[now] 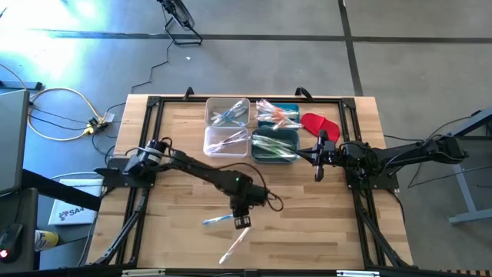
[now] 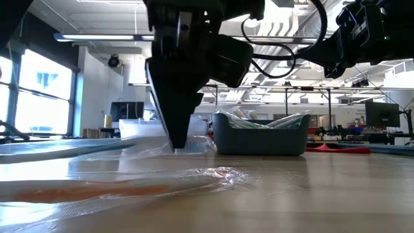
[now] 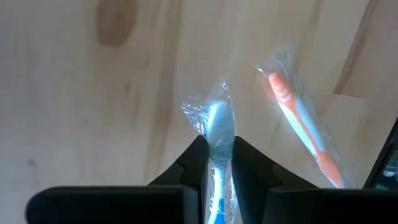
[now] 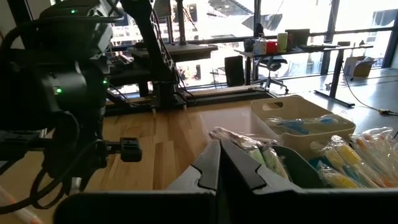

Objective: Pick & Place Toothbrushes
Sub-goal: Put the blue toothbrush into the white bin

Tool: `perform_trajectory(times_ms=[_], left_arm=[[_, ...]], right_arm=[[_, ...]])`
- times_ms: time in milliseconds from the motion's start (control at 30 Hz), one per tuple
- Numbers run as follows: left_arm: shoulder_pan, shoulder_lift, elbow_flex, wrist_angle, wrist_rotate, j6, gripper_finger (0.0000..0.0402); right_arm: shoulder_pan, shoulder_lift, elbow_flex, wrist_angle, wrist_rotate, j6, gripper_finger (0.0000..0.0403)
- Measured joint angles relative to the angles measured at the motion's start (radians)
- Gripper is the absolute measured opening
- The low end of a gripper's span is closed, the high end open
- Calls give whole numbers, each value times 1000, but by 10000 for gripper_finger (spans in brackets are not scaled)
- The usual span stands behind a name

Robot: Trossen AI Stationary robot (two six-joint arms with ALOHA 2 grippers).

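Note:
My left gripper stands over the near middle of the table, pointing steeply down, shut on a blue toothbrush in a clear wrapper. Just nearer the table's front edge an orange toothbrush, also wrapped, lies flat on the wood. In the low view this orange one lies in the foreground before the gripper. My right gripper waits shut and level at the right, beside the bins, holding nothing. My left gripper pinches the wrapped blue toothbrush between its two fingers just behind the head, coming steeply from above. The whitish head and the wrapper's end stick out past the fingertips. The handle runs toward the table's left. Whether it is clear of the table I cannot tell.
Two clear bins and two teal bins with wrapped toothbrushes stand at the far middle. A red cloth-like piece lies right of them. Bare wood stretches across the near right.

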Motion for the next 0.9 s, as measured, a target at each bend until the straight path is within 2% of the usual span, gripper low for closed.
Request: perform_trajectory(times_ms=[333, 733, 900], left_arm=[[62, -3, 0, -12, 38, 77, 47], [60, -4, 0, -10, 48, 119, 47], [60, -5, 0, -4, -3, 119, 47]], right_arm=[[0, 0, 0, 0, 0, 0, 4], [0, 0, 0, 0, 0, 0, 4], [0, 0, 0, 0, 0, 0, 4]])
